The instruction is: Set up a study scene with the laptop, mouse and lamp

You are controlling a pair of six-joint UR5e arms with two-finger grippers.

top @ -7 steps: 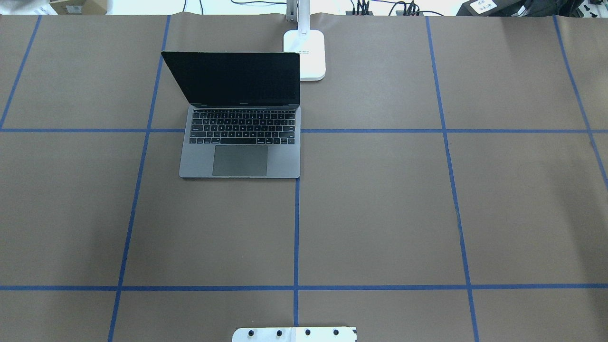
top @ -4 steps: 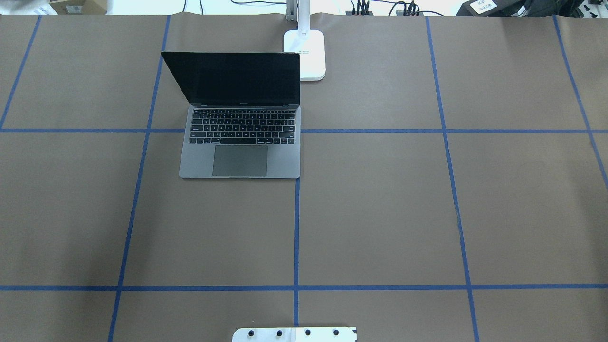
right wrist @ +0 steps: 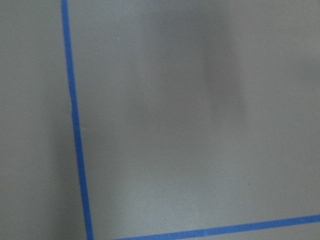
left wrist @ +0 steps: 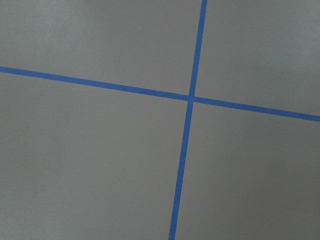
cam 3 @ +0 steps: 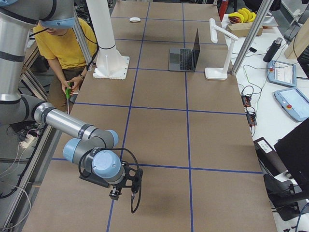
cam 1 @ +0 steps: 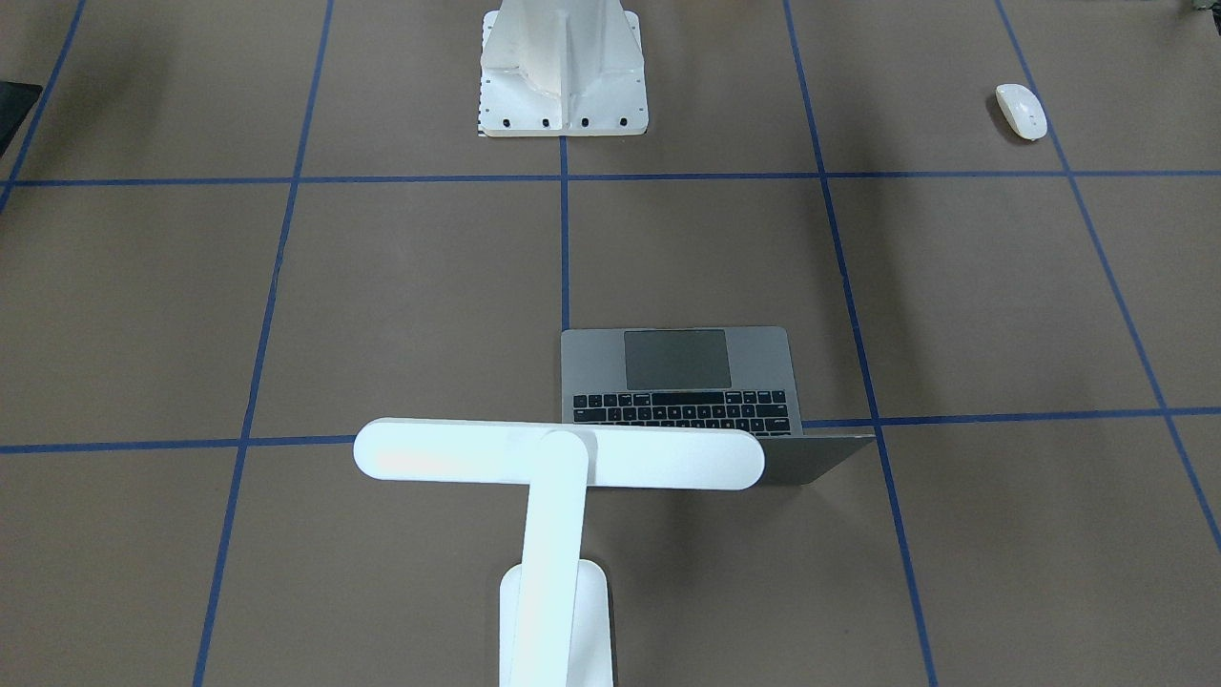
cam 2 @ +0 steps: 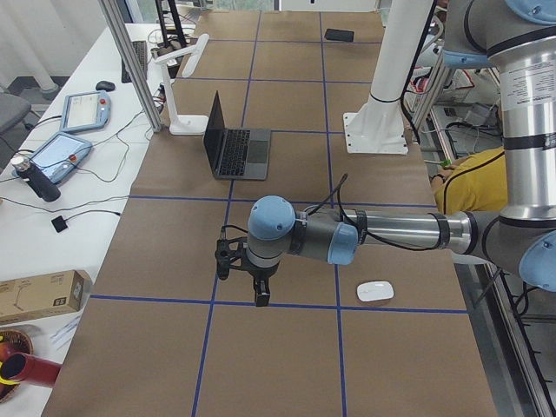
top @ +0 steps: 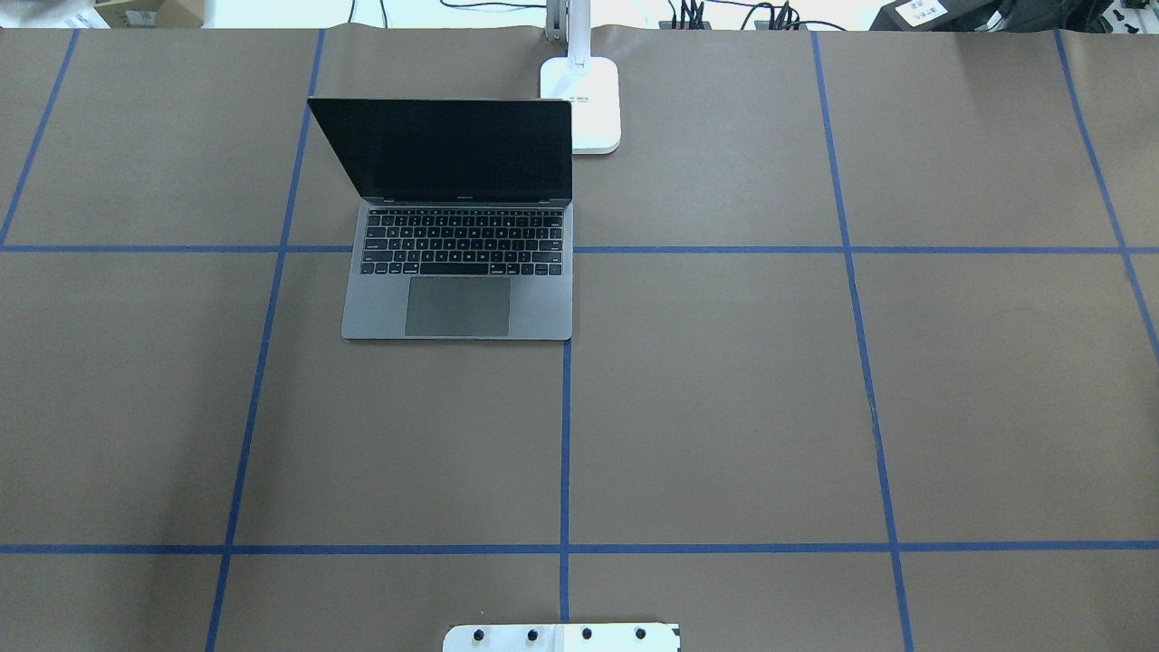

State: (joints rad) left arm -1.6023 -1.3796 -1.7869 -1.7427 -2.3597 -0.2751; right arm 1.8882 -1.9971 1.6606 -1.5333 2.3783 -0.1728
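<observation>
I am hanging both arms low over the brown paper, and both claws are spread wide open. My left gripper (cam 2: 244, 281) and my right gripper (cam 3: 120, 187) are showing only from the table ends, and both wrist cameras are giving me nothing but paper and blue tape.

The mouse (cam 2: 375, 291) is lying at my left end of the table, near my edge and just beside my left forearm, well apart from the laptop (top: 457, 272). The laptop is standing open on the far side. The lamp (cam 1: 558, 453) is standing just beside its right rear corner, its bar head reaching over the top of the lid.

What I am worrying about is the mouse. It is low, glossy and rounded, so a pinch set too high would likely squirt it away, and my forearm could sweep it off the near edge as I am turning back toward it. My wrist camera is not showing it, so I would be aiming blind at first. Carrying it across, I could clip the open lid or nudge the lamp head if I am coming in too high or too far.

Around me the white pedestal (cam 1: 561, 67) is standing between my arms, a person in yellow (cam 3: 67, 43) is sitting behind it, and a black pad (cam 2: 339, 35) is lying at the far end — nothing is lying on the paper between the mouse and the laptop.
</observation>
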